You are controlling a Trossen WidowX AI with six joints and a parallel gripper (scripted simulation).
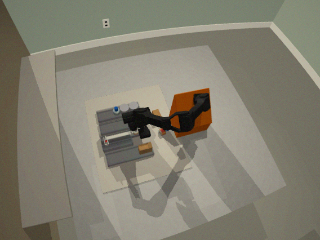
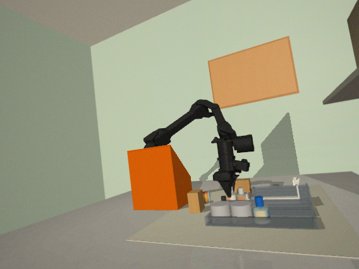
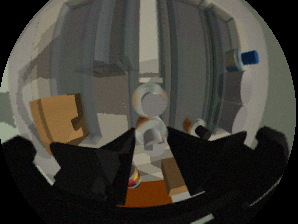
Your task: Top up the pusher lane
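Note:
My gripper (image 2: 229, 196) (image 3: 150, 131) points down, shut on a pale-lidded jar with an orange-brown label (image 3: 143, 121). The matching lane jar (image 2: 243, 196) (image 3: 152, 102) stands directly behind it, against the pusher plate (image 3: 150, 80). The pale pusher strip (image 1: 119, 136) (image 2: 281, 197) (image 3: 149, 40) runs back along the lane. The held jar is at the lane's front end, very near or touching the lane jar. Its base and the low front stop are hidden, so I cannot tell if it stands on the floor.
A tan box (image 1: 145, 147) (image 3: 57, 120) stands left in the wrist view, a black-capped jar (image 3: 197, 127) right. Grey cylinders (image 1: 133, 105) (image 2: 241, 209) and a blue-capped bottle (image 1: 116, 110) (image 2: 261, 211) fill the outer lane. Another box (image 2: 195, 201) (image 3: 173, 177) and a red-yellow jar (image 1: 162, 131) stand in front.

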